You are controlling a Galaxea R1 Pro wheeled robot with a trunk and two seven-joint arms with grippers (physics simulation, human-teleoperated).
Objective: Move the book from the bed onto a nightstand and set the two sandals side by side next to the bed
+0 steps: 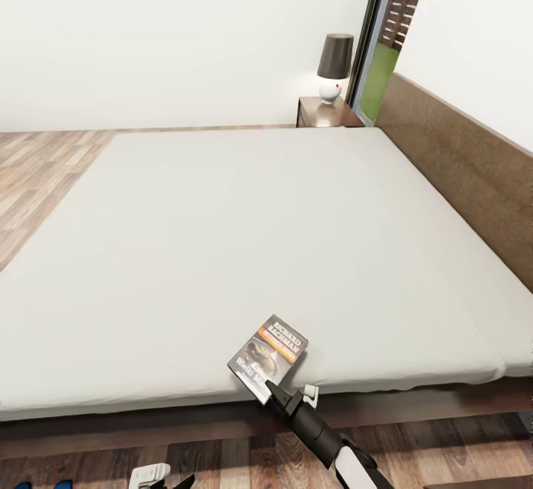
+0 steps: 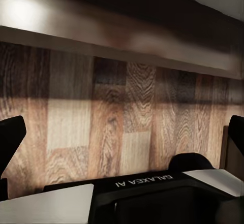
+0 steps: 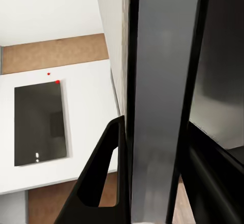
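Thick, stiff book (image 1: 268, 356) tilted up at the bed (image 1: 222, 252) near edge, lower corner pinched between right gripper (image 1: 285, 399) jaws; better gripped deeper near the spine. Left gripper (image 2: 122, 148) jaws spread above the floor

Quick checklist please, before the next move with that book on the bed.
1. Right gripper jaws closed on the book: ok.
2. Book clear of the bed: cannot tell; it sits tilted at the near edge.
3. Nightstand in sight beyond the bed: ok.
4. Free room on it beside the lamp: cannot tell.
5. Left gripper open, holding nothing: ok.
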